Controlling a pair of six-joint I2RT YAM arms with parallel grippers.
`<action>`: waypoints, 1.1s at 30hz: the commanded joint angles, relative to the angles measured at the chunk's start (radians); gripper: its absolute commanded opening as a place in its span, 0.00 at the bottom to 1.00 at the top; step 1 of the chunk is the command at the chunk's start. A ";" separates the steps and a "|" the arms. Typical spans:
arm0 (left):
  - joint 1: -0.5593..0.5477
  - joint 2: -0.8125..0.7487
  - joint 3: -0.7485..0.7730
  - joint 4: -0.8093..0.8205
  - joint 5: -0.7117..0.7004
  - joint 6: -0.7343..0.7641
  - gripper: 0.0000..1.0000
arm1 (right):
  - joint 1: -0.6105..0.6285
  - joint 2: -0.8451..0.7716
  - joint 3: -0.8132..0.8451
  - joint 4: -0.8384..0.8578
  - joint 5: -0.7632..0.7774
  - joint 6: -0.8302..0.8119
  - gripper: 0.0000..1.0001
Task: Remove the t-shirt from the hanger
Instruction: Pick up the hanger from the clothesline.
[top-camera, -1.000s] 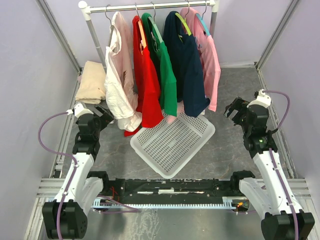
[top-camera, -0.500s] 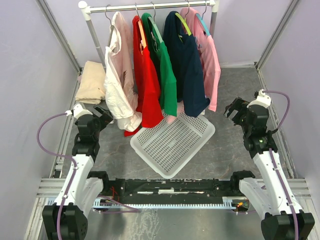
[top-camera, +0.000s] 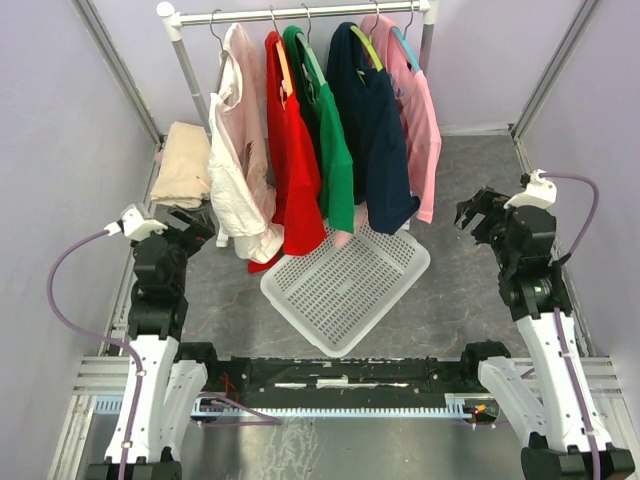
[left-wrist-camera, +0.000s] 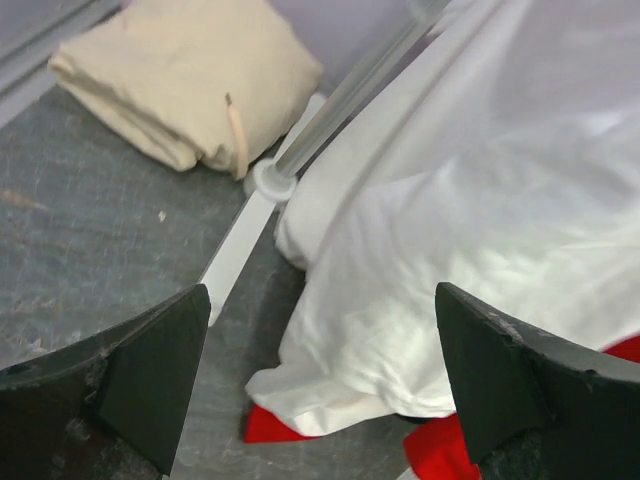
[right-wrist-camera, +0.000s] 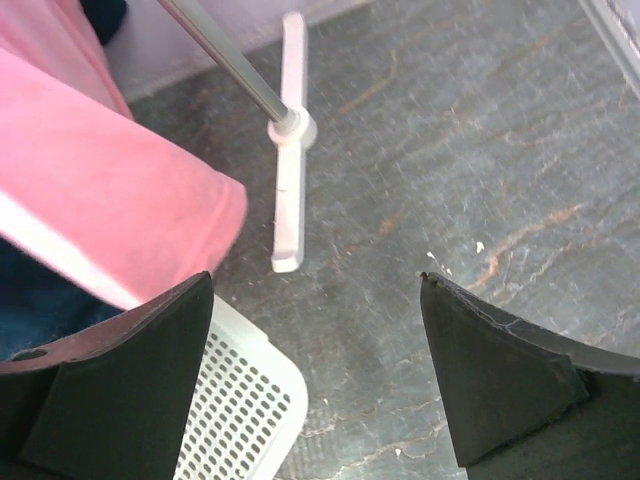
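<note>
The left fingers are spread wide and hold nothing; in the left wrist view they frame the soft, creased hem of the white t-shirt without touching it. The right fingers are equally wide apart and empty, hovering over bare grey tabletop near the rack's flat white foot, with the edge of the pink t-shirt just beside that view's left finger. Five t-shirts hang side by side on five hangers from one shiny metal rail at the far end of the tabletop: the white one on the left, then a red t-shirt, a green t-shirt, a navy t-shirt and the pink one on the right. All five are on their hangers, draped limp with their hems near the surface. One square white plastic basket, perforated with rows of small holes, sits below the shirts between the two arms. One folded beige cloth, thick and soft-edged, lies left of the rack.
</note>
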 joint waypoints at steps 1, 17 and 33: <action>0.000 -0.032 0.105 -0.054 0.061 0.038 0.99 | 0.000 -0.054 0.117 -0.050 -0.059 -0.032 0.91; -0.001 -0.040 0.228 -0.110 0.281 0.081 0.99 | 0.000 -0.014 0.364 -0.122 -0.198 -0.072 0.90; 0.000 -0.064 0.264 -0.111 0.424 0.087 0.99 | 0.001 0.131 0.494 -0.039 -0.290 -0.035 0.87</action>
